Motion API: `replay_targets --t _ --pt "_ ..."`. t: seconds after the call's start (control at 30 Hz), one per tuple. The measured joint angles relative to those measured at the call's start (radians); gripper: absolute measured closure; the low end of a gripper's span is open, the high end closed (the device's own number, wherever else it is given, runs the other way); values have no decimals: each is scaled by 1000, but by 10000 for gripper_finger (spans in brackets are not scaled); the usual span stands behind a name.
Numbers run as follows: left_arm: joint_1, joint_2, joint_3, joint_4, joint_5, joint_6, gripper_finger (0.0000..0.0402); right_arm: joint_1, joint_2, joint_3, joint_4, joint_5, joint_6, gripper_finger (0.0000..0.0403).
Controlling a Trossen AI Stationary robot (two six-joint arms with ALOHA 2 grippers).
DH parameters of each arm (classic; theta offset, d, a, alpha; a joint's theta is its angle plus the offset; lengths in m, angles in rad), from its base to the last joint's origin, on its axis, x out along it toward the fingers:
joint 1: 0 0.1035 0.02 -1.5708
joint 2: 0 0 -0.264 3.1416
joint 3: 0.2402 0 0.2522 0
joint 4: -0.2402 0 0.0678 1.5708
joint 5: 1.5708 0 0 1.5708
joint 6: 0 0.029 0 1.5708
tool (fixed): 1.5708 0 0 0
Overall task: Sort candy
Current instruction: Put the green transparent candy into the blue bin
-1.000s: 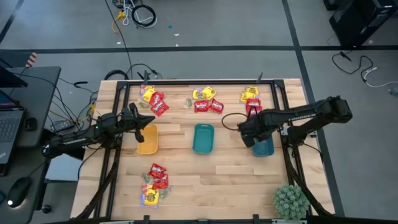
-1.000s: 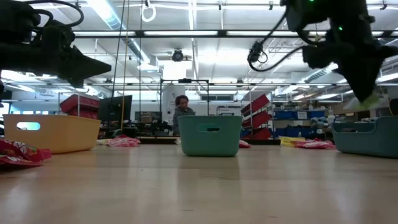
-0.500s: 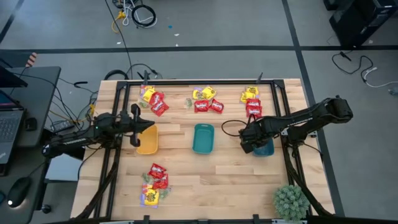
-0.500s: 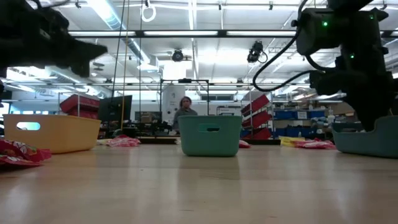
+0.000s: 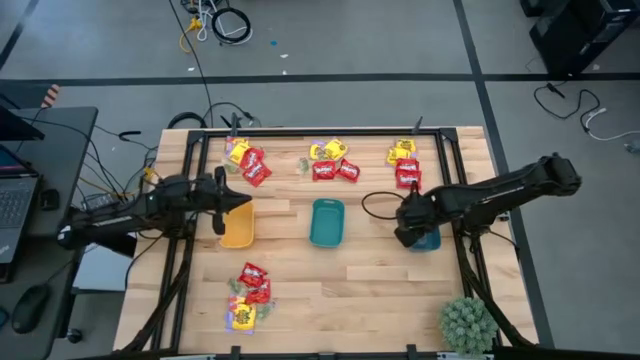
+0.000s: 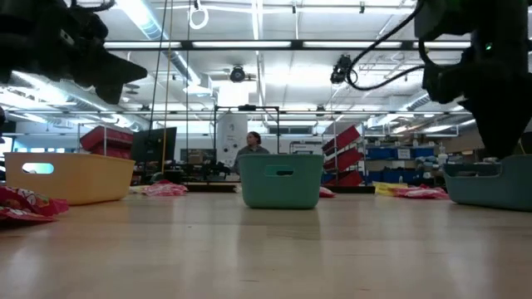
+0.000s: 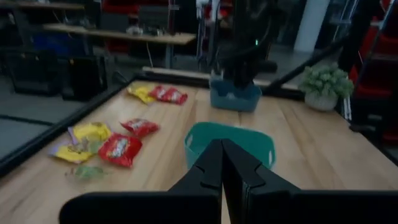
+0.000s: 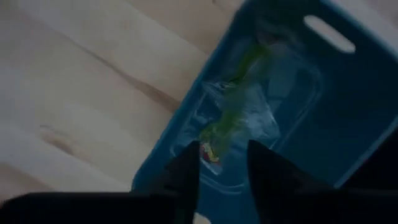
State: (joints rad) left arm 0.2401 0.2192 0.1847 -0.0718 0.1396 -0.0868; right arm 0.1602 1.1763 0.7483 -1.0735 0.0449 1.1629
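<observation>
**Green candy released into the blue tray**

My right gripper (image 8: pixel 217 168) hangs directly above the blue tray (image 5: pixel 428 240) at about three o'clock on the table (image 5: pixel 350 280), and its fingers (image 8: pixel 183 171) now stand apart with nothing pinched between them. A second ago they were clamped shut on a green packet over that same tray; now the green candy (image 8: pixel 239 106) lies loose inside, blurred in the wrist view, so it may not have settled. I take that as one piece sorted.

My left gripper (image 7: pixel 222 163) waits at nine o'clock, above the yellow tray (image 5: pixel 237 224), clenched shut and empty; it has barely shifted over the last second. The teal tray (image 5: pixel 327 222) sits at the centre of the table and looks empty from above.

Most candy is unsorted. A pile (image 5: pixel 248 162) of red and yellow packets lies at eleven o'clock, another cluster (image 5: pixel 330 162) at twelve, a third group (image 5: pixel 404 163) at one o'clock near the right arm, and a fourth heap (image 5: pixel 248 296) at seven o'clock. My judgement: the right arm should lift clear and go for the one o'clock group next, it being closest.
</observation>
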Motion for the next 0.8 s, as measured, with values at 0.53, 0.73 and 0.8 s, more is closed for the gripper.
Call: replay_targets --t 0.53,0.73,0.8 --pt "-208 465 386 -431 61 29 397 25 -12 0 628 222 -544 390" --pt "-352 560 457 -581 48 -53 397 -8 87 0 825 174 -685 398" --pt "-403 586 470 -616 48 -96 397 -12 109 0 854 169 -703 401"
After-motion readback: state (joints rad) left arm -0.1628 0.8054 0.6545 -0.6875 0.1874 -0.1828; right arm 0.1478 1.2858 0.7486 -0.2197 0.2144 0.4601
